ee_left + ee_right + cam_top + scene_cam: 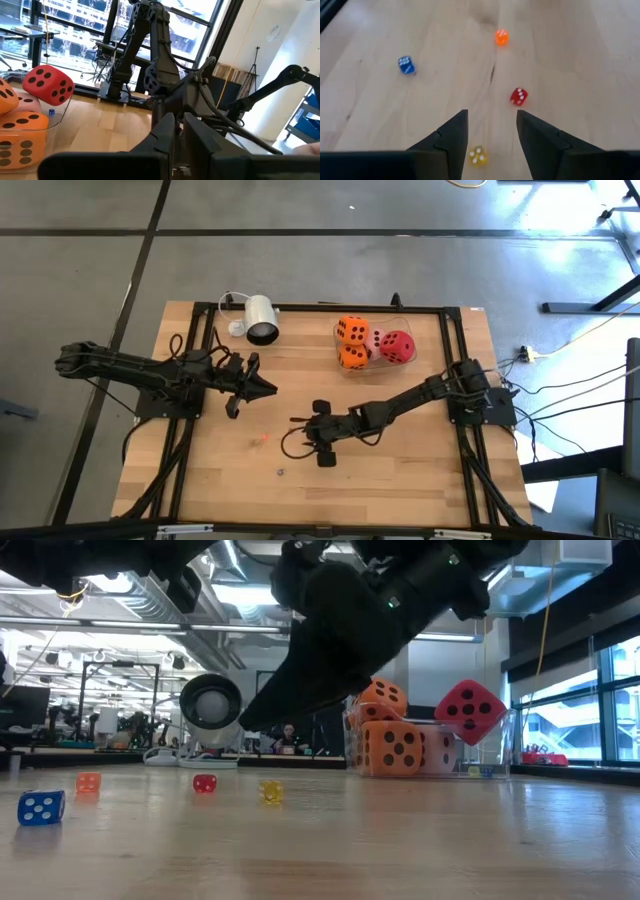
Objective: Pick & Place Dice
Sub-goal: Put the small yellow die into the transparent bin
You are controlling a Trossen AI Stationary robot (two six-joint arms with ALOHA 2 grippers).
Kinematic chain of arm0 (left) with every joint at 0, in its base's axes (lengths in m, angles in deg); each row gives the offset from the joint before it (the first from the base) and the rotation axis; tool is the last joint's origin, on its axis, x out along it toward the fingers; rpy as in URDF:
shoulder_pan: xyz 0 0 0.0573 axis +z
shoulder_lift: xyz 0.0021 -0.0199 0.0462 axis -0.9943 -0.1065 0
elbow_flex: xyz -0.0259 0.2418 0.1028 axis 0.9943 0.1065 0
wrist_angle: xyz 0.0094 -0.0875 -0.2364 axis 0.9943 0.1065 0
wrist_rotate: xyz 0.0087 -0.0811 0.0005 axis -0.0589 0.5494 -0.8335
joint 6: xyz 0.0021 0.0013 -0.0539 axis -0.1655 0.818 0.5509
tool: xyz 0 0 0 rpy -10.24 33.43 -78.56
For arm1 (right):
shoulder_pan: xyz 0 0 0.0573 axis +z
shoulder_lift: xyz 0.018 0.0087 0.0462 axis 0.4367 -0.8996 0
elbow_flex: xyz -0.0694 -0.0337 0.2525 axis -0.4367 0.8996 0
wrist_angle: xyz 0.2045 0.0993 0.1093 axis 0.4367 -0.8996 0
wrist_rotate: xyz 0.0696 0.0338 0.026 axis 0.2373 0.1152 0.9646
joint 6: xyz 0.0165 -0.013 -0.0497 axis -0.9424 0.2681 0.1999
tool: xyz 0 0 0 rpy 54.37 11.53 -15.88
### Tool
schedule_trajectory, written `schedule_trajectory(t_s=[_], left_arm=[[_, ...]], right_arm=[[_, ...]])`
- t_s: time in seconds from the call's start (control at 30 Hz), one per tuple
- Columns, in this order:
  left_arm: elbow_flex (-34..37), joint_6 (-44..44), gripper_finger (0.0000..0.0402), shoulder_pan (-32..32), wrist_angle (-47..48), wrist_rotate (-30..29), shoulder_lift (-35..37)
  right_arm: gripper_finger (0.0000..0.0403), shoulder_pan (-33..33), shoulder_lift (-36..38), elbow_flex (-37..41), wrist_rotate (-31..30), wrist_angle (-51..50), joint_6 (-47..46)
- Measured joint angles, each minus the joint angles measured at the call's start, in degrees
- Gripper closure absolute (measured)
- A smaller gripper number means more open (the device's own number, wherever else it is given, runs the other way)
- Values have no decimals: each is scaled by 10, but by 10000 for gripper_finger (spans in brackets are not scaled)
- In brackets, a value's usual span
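On table, four small dice (501,37), four big dice (351,330)

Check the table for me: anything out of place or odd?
Yes. Four small dice lie scattered on the bare wood, blue, orange, red and yellow, apart from the big dice piled in the clear tray. The right gripper, fingers open, hangs over the yellow one.

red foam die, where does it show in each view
High view: the red foam die is in the far right part of the table, beside the orange foam dice.
Low view: right of centre, tilted, beside the orange dice.
Left wrist view: at the picture's left.
Right wrist view: not in it; only small dice on the table.
Shared landmark: the orange foam dice next to it.
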Motion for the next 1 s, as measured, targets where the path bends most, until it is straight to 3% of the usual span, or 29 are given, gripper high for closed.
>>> schedule_trajectory(t_s=[0.33,1.0], left_arm=[[0,0,368,0,0,0,0],[0,0,368,0,0,0,0]], right_arm=[[196,-5,0,0,45,-40,23],[192,-5,-31,0,46,-36,10]])
